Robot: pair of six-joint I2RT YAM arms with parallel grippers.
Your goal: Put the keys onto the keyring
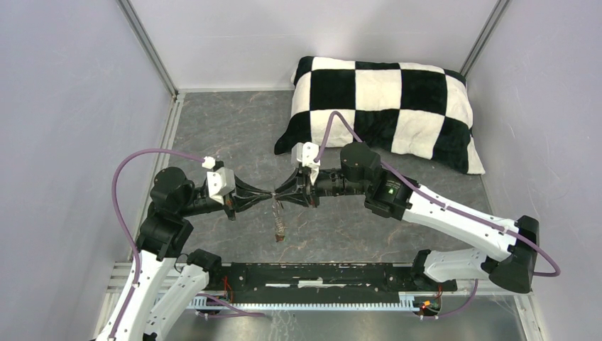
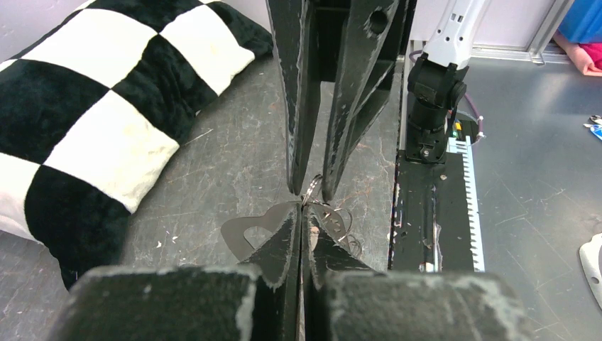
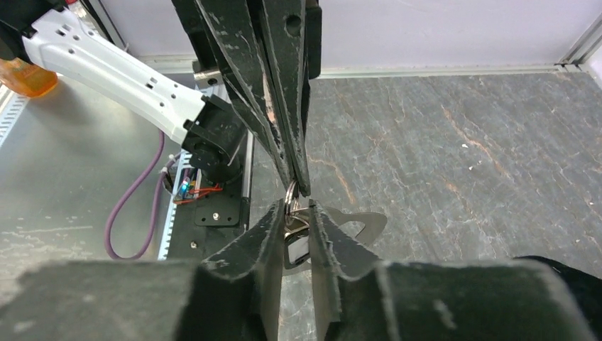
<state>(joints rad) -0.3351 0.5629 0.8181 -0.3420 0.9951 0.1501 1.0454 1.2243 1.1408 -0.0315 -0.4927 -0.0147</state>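
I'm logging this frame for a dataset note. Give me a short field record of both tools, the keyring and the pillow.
left tool: shut, pinching at the metal ring
right tool: jaws slightly apart around that ring; grip unclear
keyring: flat fob hanging below the meeting tool tips
pillow: checked, far right of the table, untouched

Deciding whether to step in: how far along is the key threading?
Done: the keyring is held off the table, pinched in the shut left gripper. In hand: the right gripper meets it tip to tip, jaws slightly apart around a small metal piece; whether it grips is unclear. Left: the threading itself; nothing shows it finished.
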